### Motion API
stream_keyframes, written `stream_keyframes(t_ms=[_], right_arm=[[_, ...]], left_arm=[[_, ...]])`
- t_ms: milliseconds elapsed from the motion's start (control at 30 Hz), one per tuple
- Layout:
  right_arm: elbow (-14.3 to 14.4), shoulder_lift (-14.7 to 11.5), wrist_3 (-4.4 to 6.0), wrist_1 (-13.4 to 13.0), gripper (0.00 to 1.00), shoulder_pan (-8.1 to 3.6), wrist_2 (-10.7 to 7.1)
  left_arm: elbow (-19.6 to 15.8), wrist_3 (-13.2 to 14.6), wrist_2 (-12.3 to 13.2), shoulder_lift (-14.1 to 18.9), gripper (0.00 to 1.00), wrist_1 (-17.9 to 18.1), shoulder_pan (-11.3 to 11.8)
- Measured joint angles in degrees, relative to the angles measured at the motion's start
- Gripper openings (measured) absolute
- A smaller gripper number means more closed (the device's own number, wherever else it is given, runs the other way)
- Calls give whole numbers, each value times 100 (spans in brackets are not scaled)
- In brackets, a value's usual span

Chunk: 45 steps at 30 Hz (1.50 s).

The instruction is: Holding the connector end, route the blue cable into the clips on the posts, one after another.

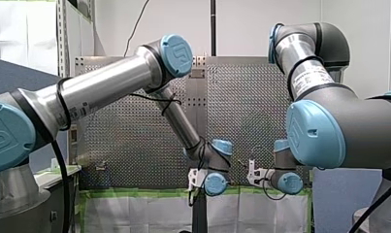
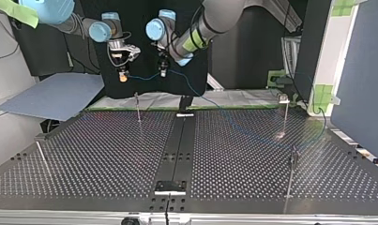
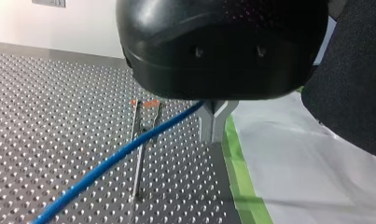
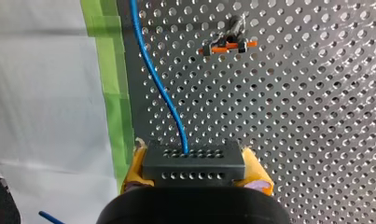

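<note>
In the right wrist view my right gripper (image 4: 195, 157) has its yellow pads (image 4: 258, 173) shut on the black connector block (image 4: 194, 169), and the blue cable (image 4: 160, 88) leaves it ahead. My left gripper (image 3: 213, 133) is shut on the blue cable (image 3: 111, 161) a short way along. In the top view both hang above the table's far edge, right gripper (image 2: 123, 75) beside left gripper (image 2: 162, 71), with the cable (image 2: 144, 77) sagging between them and trailing across the table to the right. A thin post with an orange-marked clip (image 3: 146, 105) stands below, beside the cable.
Several thin posts stand on the perforated table: one near the far edge (image 2: 138, 107), others at the sides (image 2: 286, 112) (image 2: 42, 152) (image 2: 292, 173). A dark rail (image 2: 179, 140) runs down the middle. Green tape (image 3: 241, 177) and a white sheet border the far edge.
</note>
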Motion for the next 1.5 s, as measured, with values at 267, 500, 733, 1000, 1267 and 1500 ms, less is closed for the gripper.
stream_keyframes(t_ms=[267, 500, 733, 1000, 1267, 1500], right_arm=[[-39, 2, -1, 13, 0, 0, -331], [-45, -2, 44, 42, 0, -41, -359], [-83, -1, 139, 92, 0, -154, -408], [-409, 1, -26, 503, 0, -293, -840], [-542, 1, -144, 968, 0, -474, -1335], [-620, 2, -138, 1052, 0, -672, -1612]], left_arm=[[432, -58, -63, -203, 0, -142, -109], [785, -118, -155, -313, 0, -225, -123], [928, -143, -200, -352, 0, -234, -106], [1140, -123, -210, -460, 0, -286, -98], [1575, -79, -210, -657, 0, -600, -102], [1852, -90, -201, -824, 0, -683, -73]])
